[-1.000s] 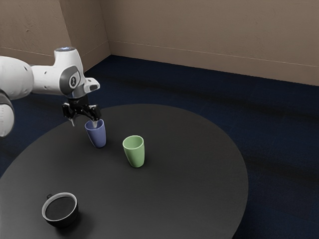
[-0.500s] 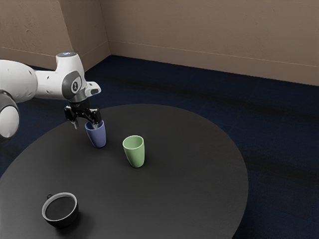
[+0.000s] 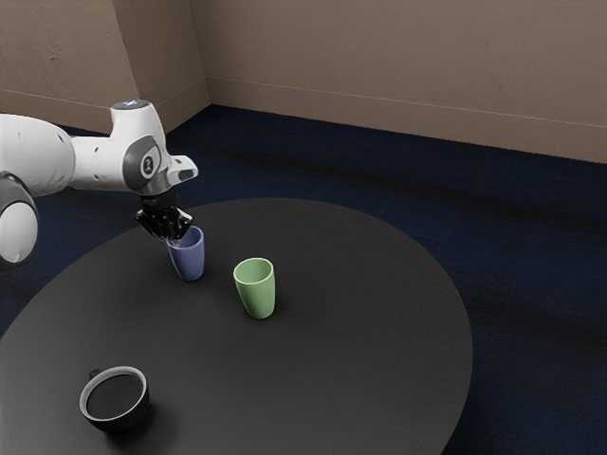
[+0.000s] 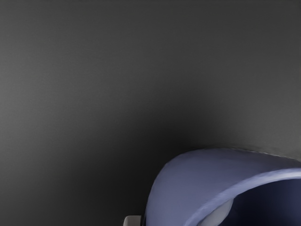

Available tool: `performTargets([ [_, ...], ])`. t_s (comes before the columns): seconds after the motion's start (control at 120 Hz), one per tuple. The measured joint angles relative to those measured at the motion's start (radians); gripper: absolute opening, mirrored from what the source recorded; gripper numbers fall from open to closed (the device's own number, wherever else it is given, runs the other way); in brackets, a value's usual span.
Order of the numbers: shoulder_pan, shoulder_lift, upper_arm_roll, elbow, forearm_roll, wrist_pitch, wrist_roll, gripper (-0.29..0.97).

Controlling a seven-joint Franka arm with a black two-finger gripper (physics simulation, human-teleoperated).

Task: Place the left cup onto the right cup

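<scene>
Blue-violet cup (image 3: pixel 188 256), plain, no handle, tapering to a narrower base, stands upright and mouth-up on the round black table (image 3: pixel 360 322), near the 10 o'clock part of the top as the exterior view shows it. Its wall is smooth and matte, with the inside darker than the outside. The white arm (image 3: pixel 85 161) comes in from the exterior view's left, and the black gripper (image 3: pixel 172 226) sits on the cup's rim at its 10 o'clock side. The jaws are drawn close together, pinching the cup's wall with one finger inside and one outside. In the wrist view the same cup (image 4: pixel 211 183) curves large under the hand, and pale pads (image 4: pixel 133 221) show against both faces of the wall. The base of the cup looks to be resting on the table. A pale green cup (image 3: pixel 255 288) of the same shape stands upright at 4 o'clock from the blue one, near it but not touching. A black mug (image 3: pixel 115 400) with a light rim sits well apart at 7 o'clock, by the table's near edge.
</scene>
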Motion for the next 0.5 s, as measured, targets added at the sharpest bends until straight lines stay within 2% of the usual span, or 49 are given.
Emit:
performTargets([
  [0.192, -0.001, -0.014, -0.009, -0.001, 0.001, -0.003, 0.000, -0.09],
  [0.333, -0.032, -0.092, -0.014, -0.006, 0.002, -0.057, -0.003, -0.10],
  [0.5, -0.053, -0.179, -0.062, -0.008, 0.002, -0.145, -0.019, -0.10],
])
